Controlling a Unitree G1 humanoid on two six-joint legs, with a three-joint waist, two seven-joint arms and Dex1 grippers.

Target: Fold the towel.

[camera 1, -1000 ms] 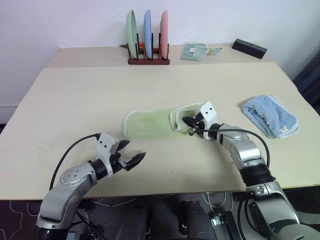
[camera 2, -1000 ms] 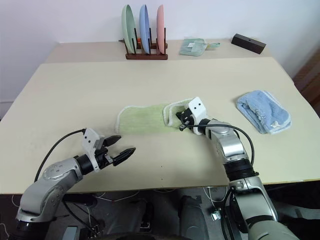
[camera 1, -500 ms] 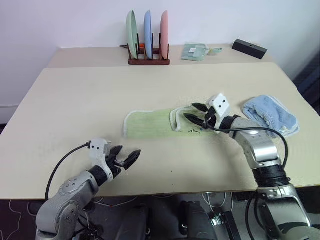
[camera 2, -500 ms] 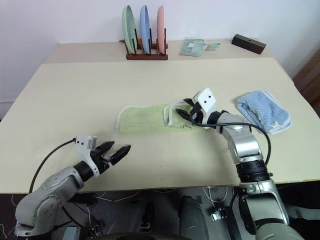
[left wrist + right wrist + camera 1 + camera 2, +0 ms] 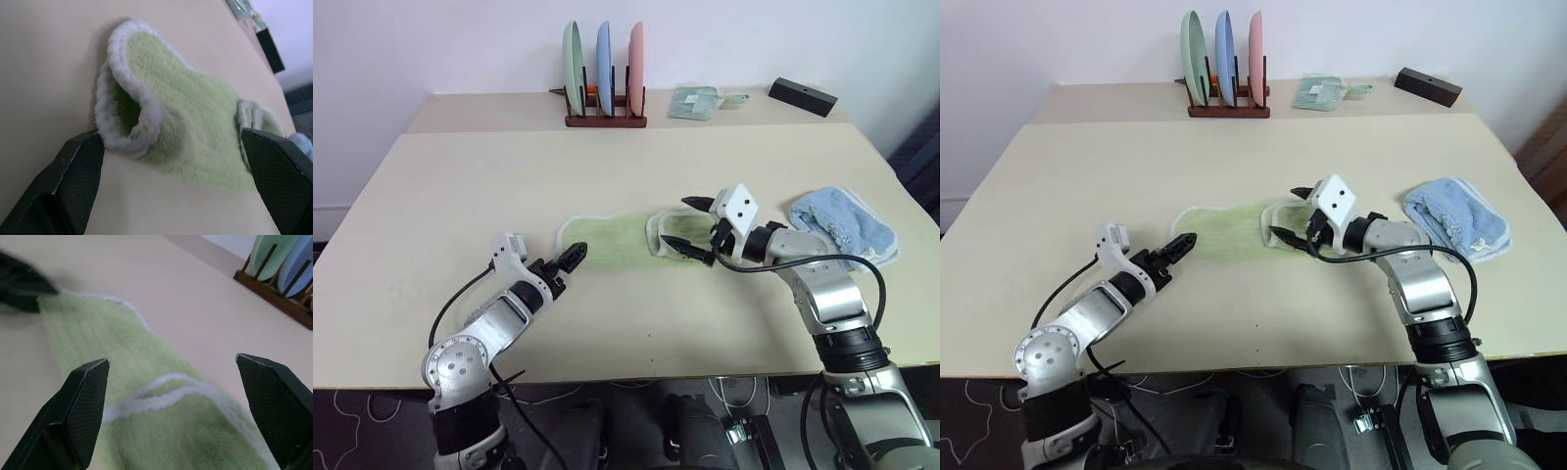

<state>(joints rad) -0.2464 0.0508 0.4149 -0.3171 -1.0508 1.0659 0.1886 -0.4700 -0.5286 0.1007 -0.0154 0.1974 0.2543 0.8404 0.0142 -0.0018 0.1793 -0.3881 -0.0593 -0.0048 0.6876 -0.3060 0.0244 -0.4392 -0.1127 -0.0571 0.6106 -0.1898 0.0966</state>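
Across the head views: the towel point(image 5: 631, 238) lies flat mid-table, long axis left to right, its right end already doubled over onto itself. Left gripper point(image 5: 570, 257) sits at the towel's left end, fingers spread, holding nothing. Right gripper point(image 5: 690, 227) hovers well above the folded right end, fingers wide apart, empty. A blue cloth point(image 5: 845, 226) lies well apart on the right; a plate rack point(image 5: 604, 73) stands at the far edge of the table point(image 5: 460, 196).

Left wrist view: the towel's left end point(image 5: 127, 117) is curled up in a hump, white edging rolled under, between the spread fingers point(image 5: 73, 166). No contact that I can tell.

Right wrist view: fingers point(image 5: 85, 391) wide, the folded edge seam point(image 5: 161, 396) below them, nothing pinched.

Risks, my read: the left gripper could pinch only the rolled hem, so the fold drags crooked. A push instead of a pinch would slide the whole towel and undo the right-end fold. The right gripper sits high enough to clear that flap.
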